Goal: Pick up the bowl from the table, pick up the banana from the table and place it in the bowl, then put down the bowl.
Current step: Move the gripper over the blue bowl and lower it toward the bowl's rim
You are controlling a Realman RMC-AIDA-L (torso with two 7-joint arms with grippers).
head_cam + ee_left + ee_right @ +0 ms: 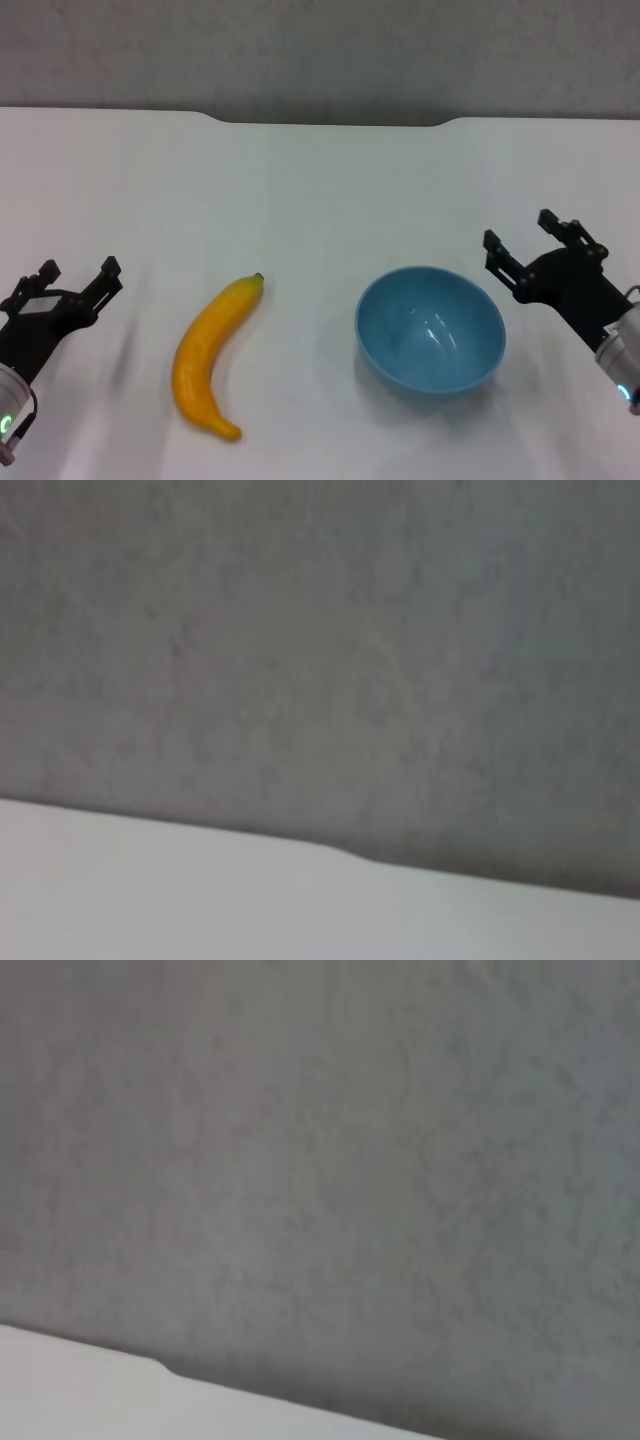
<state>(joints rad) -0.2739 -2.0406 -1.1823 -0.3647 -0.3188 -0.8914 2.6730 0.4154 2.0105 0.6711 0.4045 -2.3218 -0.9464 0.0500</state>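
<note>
A white table (320,180) is filling most of the head view, its dark far edge showing a shallow notch at the middle, with a grey wall (320,50) rising behind it; a light-blue bowl (431,329) is sitting upright on the table, right of centre, its glossy inside facing up and holding nothing; a curved yellow-orange banana (209,360) is lying flat on the table to the left of the bowl, well apart from it, its small dark tip pointing toward the far edge. The left gripper (72,281) is hovering at the left side, left of the banana and not touching it, its two black fingers spread wide with nothing between them; the right gripper (525,243) is hovering at the right side, just beside the bowl's rim without touching it, its fingers also spread wide and holding nothing. Both wrist views are showing only the grey wall above a strip of the white table's far edge (200,900) (80,1395).
</note>
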